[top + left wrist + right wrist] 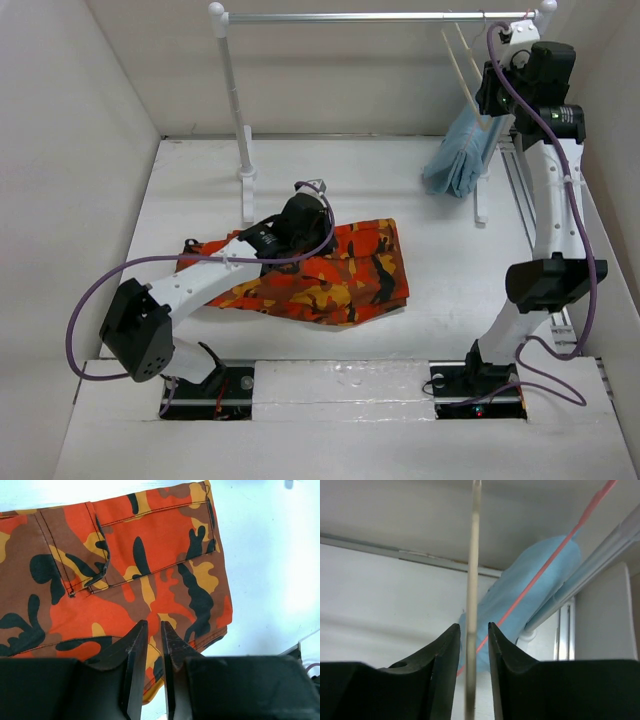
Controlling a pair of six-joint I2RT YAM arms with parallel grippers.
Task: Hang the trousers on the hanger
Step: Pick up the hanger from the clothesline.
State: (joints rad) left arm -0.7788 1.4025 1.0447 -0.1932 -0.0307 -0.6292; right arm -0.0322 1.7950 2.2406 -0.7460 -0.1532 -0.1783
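Observation:
The camouflage trousers lie folded flat on the white table, left of centre. They fill the left wrist view, pocket side up. My left gripper hovers over their far edge. Its jaws are almost together, with a narrow gap and nothing between them. The cream hanger hangs on the rail at the far right. My right gripper is raised to it. In the right wrist view the hanger's thin rod runs between the open jaws, touching neither finger.
A white clothes rail on two posts spans the back; its left post stands just behind the trousers. A light blue garment hangs on a pinkish-red hanger beside the cream one. White walls close in on both sides.

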